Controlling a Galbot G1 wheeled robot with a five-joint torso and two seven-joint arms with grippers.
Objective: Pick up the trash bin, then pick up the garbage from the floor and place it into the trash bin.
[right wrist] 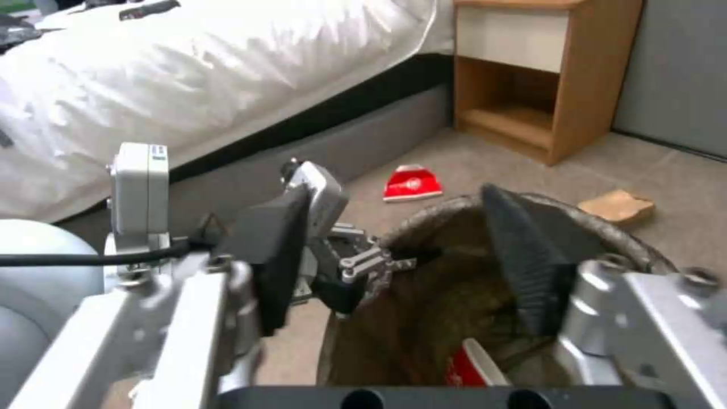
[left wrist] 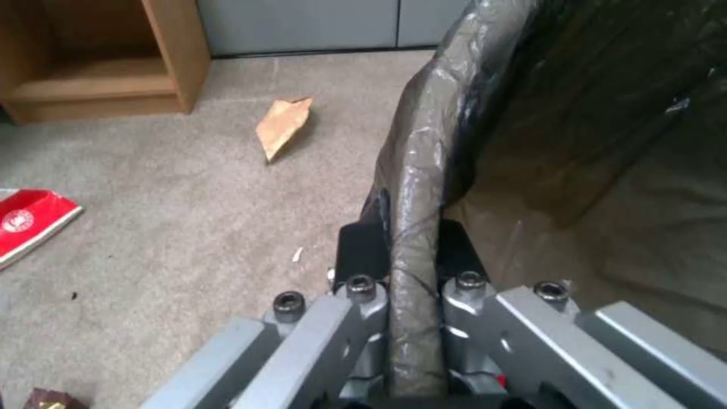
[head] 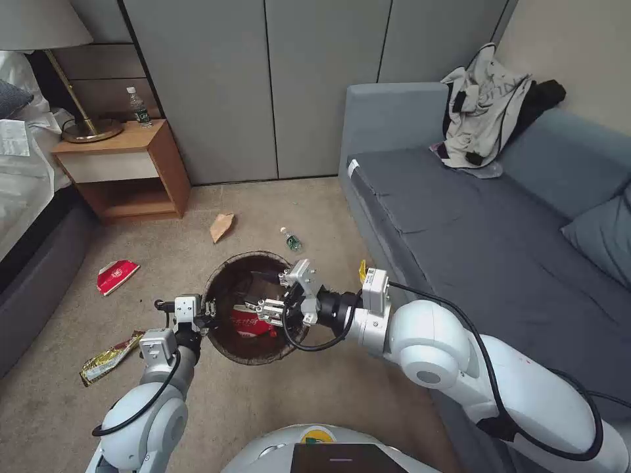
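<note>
From the head view, nearest is the robot's own white torso, with both arms reaching forward over the beige carpet (head: 263, 407). The left gripper (head: 204, 318) is clamped on the near-left rim of the trash bin (head: 227, 279), holding it up. The right gripper (head: 279, 299) hangs over the bin's mouth with its fingers spread and nothing between them. A red-and-white carton (head: 250, 322) lies inside the bin. On the carpet are a second red-and-white carton (head: 116, 276) to the left, a gold snack wrapper (head: 108, 358) near the left arm, a brown paper bag (head: 221, 226) and a green-labelled bottle (head: 290, 240) beyond the bin, and a yellow wrapper (head: 362, 270) against the grey sofa (head: 460, 217). A wooden nightstand (head: 125, 171) stands back left.

From the left wrist, the left gripper (left wrist: 413, 284) has its dark pads (left wrist: 362, 253) pressed on either side of the bag-covered rim of the trash bin (left wrist: 424, 159). Beyond lie the brown paper bag (left wrist: 281, 126) and the red carton (left wrist: 30, 221) on the carpet.

From the right wrist, the right gripper (right wrist: 401, 255) stands wide apart above the trash bin (right wrist: 424, 318); the carton (right wrist: 469, 366) shows at the bottom. The left gripper (right wrist: 363, 267) pinches the far rim. Behind are the bed (right wrist: 189, 85) and the nightstand (right wrist: 545, 74).
</note>
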